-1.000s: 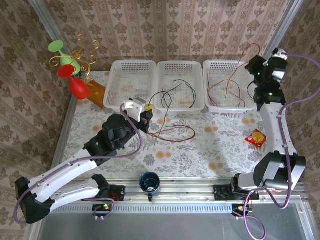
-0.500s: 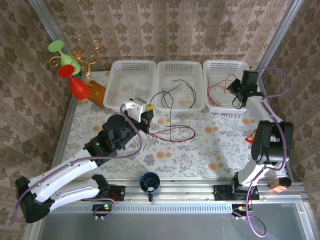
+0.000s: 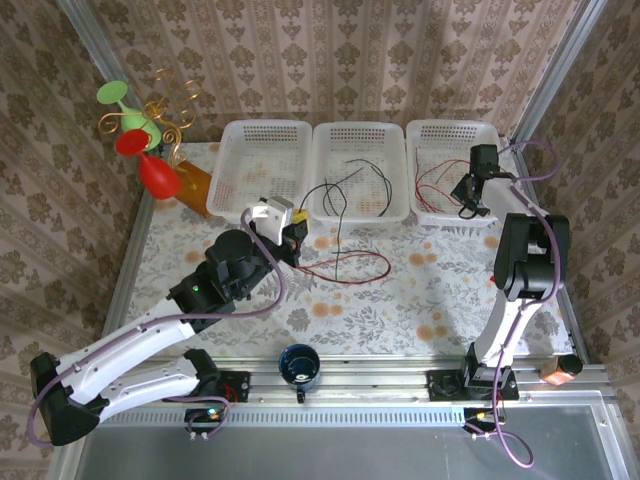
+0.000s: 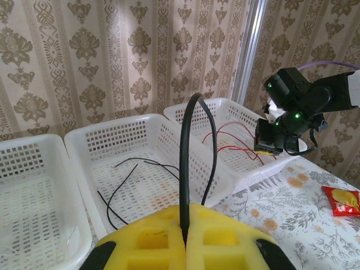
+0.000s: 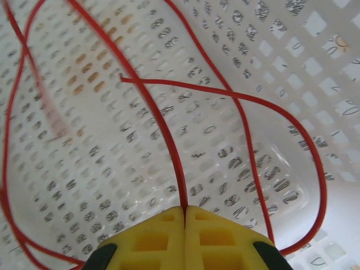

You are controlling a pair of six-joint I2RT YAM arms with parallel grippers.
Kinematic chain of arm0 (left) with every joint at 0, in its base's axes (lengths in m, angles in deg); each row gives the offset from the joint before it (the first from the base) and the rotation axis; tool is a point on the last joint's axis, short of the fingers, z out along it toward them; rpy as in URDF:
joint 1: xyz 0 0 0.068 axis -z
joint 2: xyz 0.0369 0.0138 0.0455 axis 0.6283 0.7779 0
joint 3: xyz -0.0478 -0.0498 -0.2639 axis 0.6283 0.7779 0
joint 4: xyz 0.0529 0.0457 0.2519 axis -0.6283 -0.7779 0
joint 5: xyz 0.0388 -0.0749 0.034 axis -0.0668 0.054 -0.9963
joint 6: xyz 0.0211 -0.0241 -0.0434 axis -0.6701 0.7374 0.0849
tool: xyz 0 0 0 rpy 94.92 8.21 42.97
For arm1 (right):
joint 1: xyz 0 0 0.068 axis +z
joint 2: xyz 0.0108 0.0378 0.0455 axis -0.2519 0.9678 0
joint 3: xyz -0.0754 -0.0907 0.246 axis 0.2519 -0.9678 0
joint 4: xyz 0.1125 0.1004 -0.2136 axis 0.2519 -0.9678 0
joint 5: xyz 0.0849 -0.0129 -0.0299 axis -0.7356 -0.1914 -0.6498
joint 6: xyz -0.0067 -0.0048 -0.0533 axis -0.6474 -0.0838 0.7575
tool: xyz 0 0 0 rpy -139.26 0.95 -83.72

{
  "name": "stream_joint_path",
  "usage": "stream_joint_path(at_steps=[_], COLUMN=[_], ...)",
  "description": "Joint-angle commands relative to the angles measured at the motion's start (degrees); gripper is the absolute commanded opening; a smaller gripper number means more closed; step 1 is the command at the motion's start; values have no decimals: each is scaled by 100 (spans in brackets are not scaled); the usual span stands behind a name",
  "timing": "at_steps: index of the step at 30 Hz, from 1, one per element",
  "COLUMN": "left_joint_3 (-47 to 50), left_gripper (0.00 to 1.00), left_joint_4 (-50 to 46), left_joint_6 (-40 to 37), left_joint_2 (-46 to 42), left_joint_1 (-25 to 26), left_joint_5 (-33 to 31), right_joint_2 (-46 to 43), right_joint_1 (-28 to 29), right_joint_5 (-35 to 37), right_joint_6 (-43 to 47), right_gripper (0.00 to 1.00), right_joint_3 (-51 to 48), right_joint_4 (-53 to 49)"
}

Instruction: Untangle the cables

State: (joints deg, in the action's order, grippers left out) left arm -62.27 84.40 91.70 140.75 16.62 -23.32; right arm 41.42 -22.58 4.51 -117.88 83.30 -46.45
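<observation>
Right arm (image 3: 525, 255) is now reaching down into the right basket (image 3: 490, 132), no longer raised beside it.
Right claw (image 5: 184, 211) is pinching a red cable (image 5: 169, 140) over the basket floor. Left claw (image 4: 184, 225) is clamping a black cable (image 4: 184, 163) before the middle basket (image 3: 360, 128), with a red loop (image 3: 378, 262) lying on the bench (image 3: 400, 310).

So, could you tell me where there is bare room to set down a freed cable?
Bare: the floral tablecloth between the red cable loop and the right arm, and the left white plastic basket, which looks free of cables. Crowded: the middle basket with thin black cables, and the right basket with red cables and the right gripper.
</observation>
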Motion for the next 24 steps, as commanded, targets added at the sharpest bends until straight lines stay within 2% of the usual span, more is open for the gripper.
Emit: stream_joint_path(at_steps=[1,5,15,17,20,24], left_joint_3=[-161,-165,-232,-323,-488,-670], left_gripper=[0,0,0,0,0,0], left_joint_4=[129,97,100,147,166,185], left_joint_6=[-29,-41,55,18,-105,-226], left_joint_2=[9,22,107,221,396,549], left_joint_1=[52,52,118,167,210,217], left_joint_5=[-68,-66,-194,-189,-173,-110], right_joint_2=[271,501,997,828,521,115], right_joint_1=[17,25,19,26,35,34], right_joint_5=[362,300,719,654,579,582], right_joint_6=[-162,-91,271,305,381,524], right_gripper=[0,0,1,8,27,42], right_joint_3=[316,563,1461,1385,1245,1246], right_joint_4=[-559,-620,-1311,-1215,-1078,-1109])
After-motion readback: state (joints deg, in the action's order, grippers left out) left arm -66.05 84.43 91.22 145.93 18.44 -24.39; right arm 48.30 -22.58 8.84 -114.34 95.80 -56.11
